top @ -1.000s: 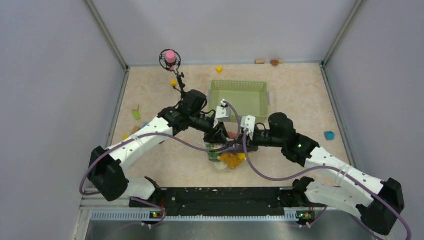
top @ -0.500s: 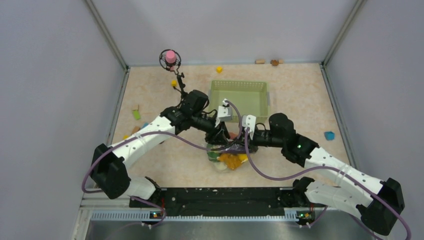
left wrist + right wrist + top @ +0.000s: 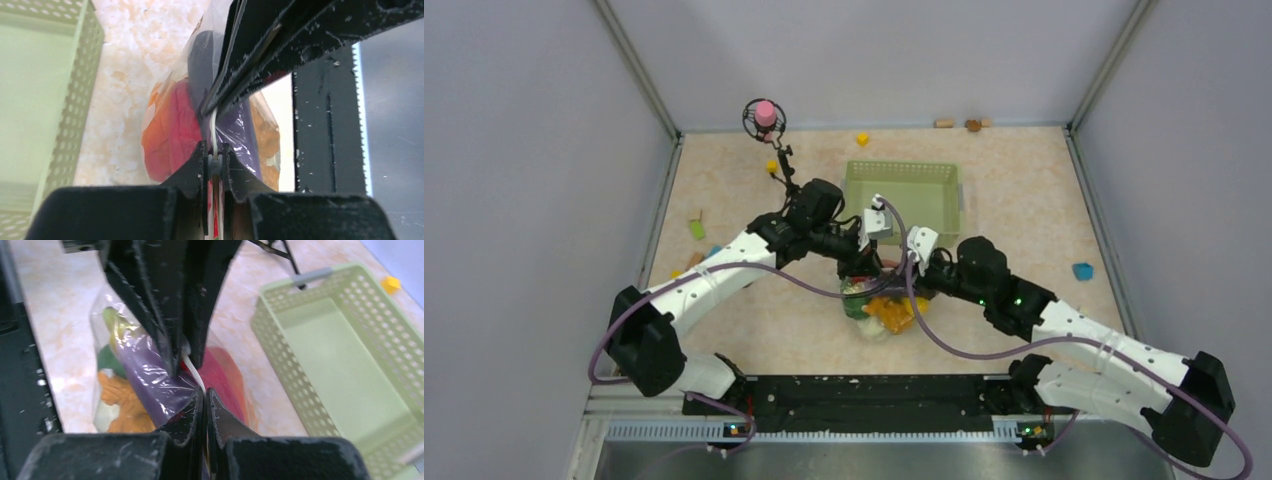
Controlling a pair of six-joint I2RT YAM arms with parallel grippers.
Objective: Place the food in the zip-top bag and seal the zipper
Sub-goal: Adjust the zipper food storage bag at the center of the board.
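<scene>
Whitish and thin, the zipper [image 3: 214, 131] stands edge-on between the pads of the left gripper [image 3: 214, 150]. The pads are pressed together on it, with only the strip's thickness between them. Just beyond, the right gripper [image 3: 212, 106] pinches the same strip from the opposite side. Its jaws are fully closed on it, so the two sets of fingertips nearly meet along the mouth.

From the strip, the zip-top bag [image 3: 864, 327] spreads back toward the arm bases and rests on the table [image 3: 754, 180]. The food [image 3: 886, 314] is inside it: red chili [image 3: 175, 127], purple eggplant [image 3: 240, 137], orange pieces [image 3: 122, 405] and something green [image 3: 107, 360]. Farther off, just past the grippers, sits the green mesh basket [image 3: 904, 200].
</scene>
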